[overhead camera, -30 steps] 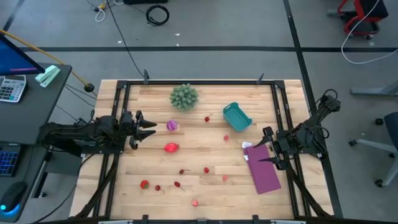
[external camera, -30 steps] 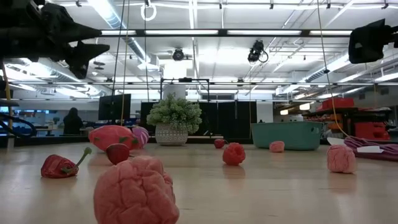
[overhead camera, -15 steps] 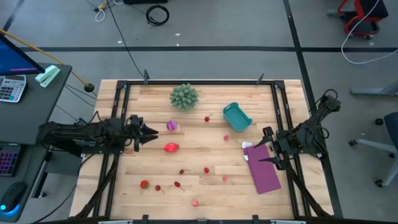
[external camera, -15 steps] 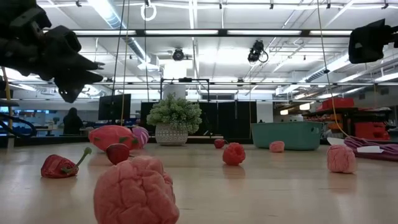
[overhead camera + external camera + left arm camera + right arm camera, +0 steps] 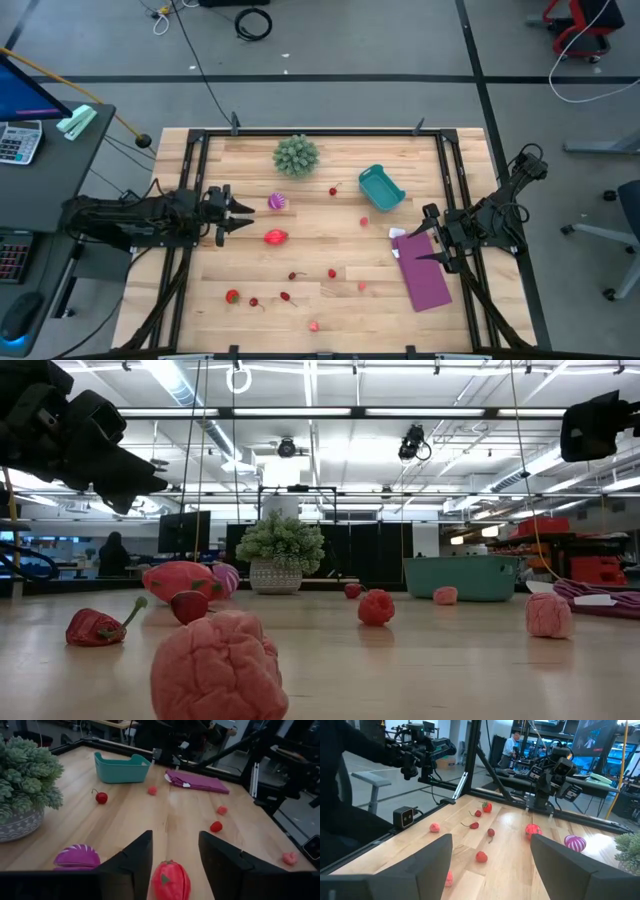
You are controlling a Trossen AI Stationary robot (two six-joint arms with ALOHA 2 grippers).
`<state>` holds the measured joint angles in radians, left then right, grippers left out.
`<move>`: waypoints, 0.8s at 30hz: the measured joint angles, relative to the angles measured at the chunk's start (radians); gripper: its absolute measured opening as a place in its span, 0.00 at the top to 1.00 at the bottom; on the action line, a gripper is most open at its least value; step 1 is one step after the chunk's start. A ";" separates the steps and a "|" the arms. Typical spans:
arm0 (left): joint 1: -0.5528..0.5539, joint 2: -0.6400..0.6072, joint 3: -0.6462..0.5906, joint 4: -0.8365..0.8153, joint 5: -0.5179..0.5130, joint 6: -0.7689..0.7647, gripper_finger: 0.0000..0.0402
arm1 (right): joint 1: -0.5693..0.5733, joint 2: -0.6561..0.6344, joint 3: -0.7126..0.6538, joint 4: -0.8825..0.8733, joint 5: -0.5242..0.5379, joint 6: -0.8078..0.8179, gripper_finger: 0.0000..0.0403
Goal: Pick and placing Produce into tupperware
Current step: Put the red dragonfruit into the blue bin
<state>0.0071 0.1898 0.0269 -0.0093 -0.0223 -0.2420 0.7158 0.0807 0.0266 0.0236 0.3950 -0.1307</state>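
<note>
High view: we've got the left pincer (image 5: 243,211) spread open, hovering near the red fruit (image 5: 276,237) and the purple striped ball (image 5: 277,201). The teal tupperware (image 5: 381,188) sits well apart, nothing in it. The right pincer (image 5: 425,246), also open, waits over the purple sheet (image 5: 424,278).

No readable text or labels anywhere.
</note>
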 joint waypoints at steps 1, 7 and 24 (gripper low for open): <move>0.000 0.000 0.000 0.000 0.000 0.000 0.55 | 0.000 0.000 0.000 0.000 0.000 0.000 0.31; 0.000 0.057 0.031 -0.019 -0.008 0.084 0.47 | 0.000 0.000 0.000 0.000 0.000 0.000 0.31; -0.085 0.585 0.375 -0.174 -0.081 0.054 0.50 | 0.000 0.000 0.000 0.001 0.002 -0.130 0.31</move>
<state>-0.0777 0.7743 0.4015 -0.1829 -0.1036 -0.1876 0.7155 0.0807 0.0265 0.0246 0.3965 -0.2608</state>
